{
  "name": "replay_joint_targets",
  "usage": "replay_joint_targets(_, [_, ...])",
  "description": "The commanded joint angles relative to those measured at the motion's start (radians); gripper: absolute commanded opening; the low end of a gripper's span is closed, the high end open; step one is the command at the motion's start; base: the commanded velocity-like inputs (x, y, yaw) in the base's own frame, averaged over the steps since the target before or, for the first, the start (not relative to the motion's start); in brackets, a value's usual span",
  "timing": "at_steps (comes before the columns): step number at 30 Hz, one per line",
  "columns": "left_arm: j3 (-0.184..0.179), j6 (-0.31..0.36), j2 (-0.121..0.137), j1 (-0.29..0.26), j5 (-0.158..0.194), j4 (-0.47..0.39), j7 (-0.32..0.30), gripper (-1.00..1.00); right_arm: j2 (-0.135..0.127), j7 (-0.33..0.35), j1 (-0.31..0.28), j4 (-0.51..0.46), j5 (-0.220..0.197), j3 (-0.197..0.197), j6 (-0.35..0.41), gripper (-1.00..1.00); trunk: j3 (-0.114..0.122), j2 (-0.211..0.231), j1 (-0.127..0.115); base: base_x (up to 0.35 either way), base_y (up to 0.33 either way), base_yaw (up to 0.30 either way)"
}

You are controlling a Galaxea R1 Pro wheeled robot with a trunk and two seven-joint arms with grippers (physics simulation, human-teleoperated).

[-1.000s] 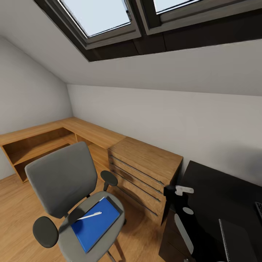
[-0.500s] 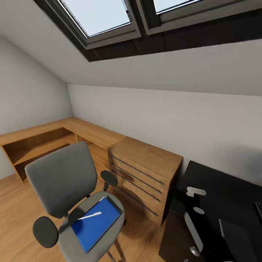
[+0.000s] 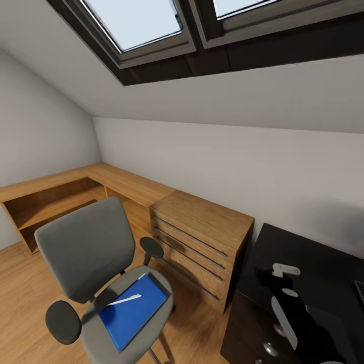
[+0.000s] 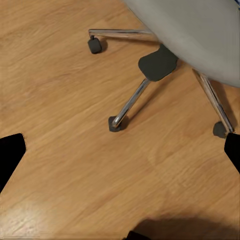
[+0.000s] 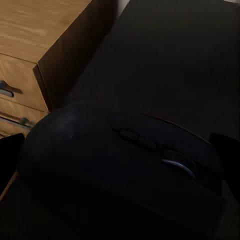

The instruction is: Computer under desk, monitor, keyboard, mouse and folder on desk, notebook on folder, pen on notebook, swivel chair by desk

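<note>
While the right arm hangs over the black desk (image 3: 323, 263), the right gripper (image 5: 120, 145) has a black mouse (image 5: 120, 170) clamped between its fingers, so I'd lower it gently and flat onto the top near the keyboard edge (image 3: 360, 292) before letting go. The swivel chair (image 3: 96, 263) stands well apart on the floor, carrying the blue folder (image 3: 129, 313) with the pen (image 3: 125, 300) on it. Left gripper (image 4: 120, 160) looks spread, holding nothing. No readable labels anywhere.
</note>
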Motion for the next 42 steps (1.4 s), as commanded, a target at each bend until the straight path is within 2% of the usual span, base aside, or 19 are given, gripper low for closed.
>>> replay_joint_targets(1, [-0.006,-0.003,0.004,0.004,0.013,0.001,-0.013,1.0,-0.003,-0.005,-0.002,0.008,-0.01,0.001,0.004,-1.0,-0.001,-0.001,0.0,0.0,0.0,0.0])
replay_joint_targets(4, [-0.006,-0.006,0.024,0.017,0.023,0.001,-0.07,1.0,-0.017,-0.003,-0.01,0.049,-0.01,0.001,0.004,-1.0,-0.001,-0.001,0.0,0.0,0.0,0.0])
replay_joint_targets(7, [-0.006,-0.008,0.05,0.028,0.049,0.001,-0.18,1.0,-0.03,-0.002,-0.022,0.079,-0.015,0.001,0.004,-1.0,-0.001,-0.001,0.0,0.0,0.0,0.0])
replay_joint_targets(13, [-0.006,-0.009,0.069,0.034,0.116,0.001,-0.271,1.0,-0.037,-0.002,-0.028,0.091,-0.033,0.001,-0.003,-1.0,-0.001,-0.001,0.0,0.0,0.0,0.0])
replay_joint_targets(19, [-0.006,-0.009,0.073,0.034,0.133,0.001,-0.286,1.0,-0.038,-0.003,-0.028,0.093,-0.039,0.0,-0.007,-1.0,-0.001,-0.001,0.0,0.0,0.0,0.0])
replay_joint_targets(20, [-0.003,-0.004,0.067,0.035,0.139,0.0,-0.281,1.0,-0.032,-0.004,-0.029,0.099,-0.045,-0.005,-0.001,-1.0,-0.001,-0.001,0.0,0.0,0.0,0.0])
replay_joint_targets(22, [-0.003,-0.003,0.057,0.035,0.138,0.0,-0.277,1.0,-0.023,-0.004,-0.029,0.1,-0.045,-0.005,0.008,-1.0,-0.001,-0.001,0.0,0.0,0.0,0.0])
replay_joint_targets(42, [-0.003,-0.003,0.044,0.035,0.136,0.0,-0.277,1.0,-0.017,-0.004,-0.029,0.099,-0.044,-0.005,0.022,-1.0,-0.001,-0.001,0.0,0.0,0.0,0.0])
